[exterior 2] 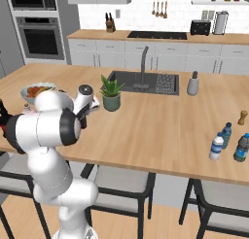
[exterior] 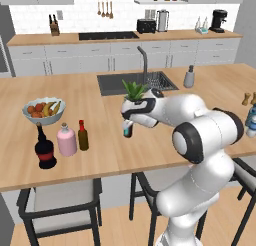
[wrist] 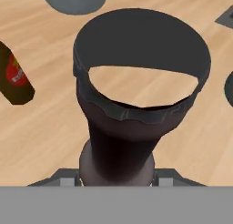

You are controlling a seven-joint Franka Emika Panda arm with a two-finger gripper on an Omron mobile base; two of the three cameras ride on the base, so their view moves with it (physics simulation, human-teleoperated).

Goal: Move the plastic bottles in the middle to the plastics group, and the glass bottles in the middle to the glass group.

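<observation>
My gripper (exterior: 128,126) is shut on the small dark glass bottle (exterior: 128,131) with a blue label, over the middle of the island counter just in front of the plant. In the hand view the bottle's black top (wrist: 136,68) looms between the fingertips (wrist: 68,181). The amber-brown bottle (exterior: 83,135) with a red cap stands beside the squat pink bottle (exterior: 66,140) and the big black red-labelled bottle (exterior: 45,149) at the left. Far right, the whitish plastic bottle (exterior 2: 216,148) stands near two teal-blue bottles (exterior 2: 241,147) and a tan wooden piece (exterior 2: 241,117).
A fruit bowl (exterior: 44,110) sits behind the glass group. The potted plant (exterior: 134,92) and the sink (exterior: 136,82) with its tap lie just beyond the gripper. A grey dispenser (exterior: 189,77) stands right of the sink. Stools (exterior: 60,202) line the near edge.
</observation>
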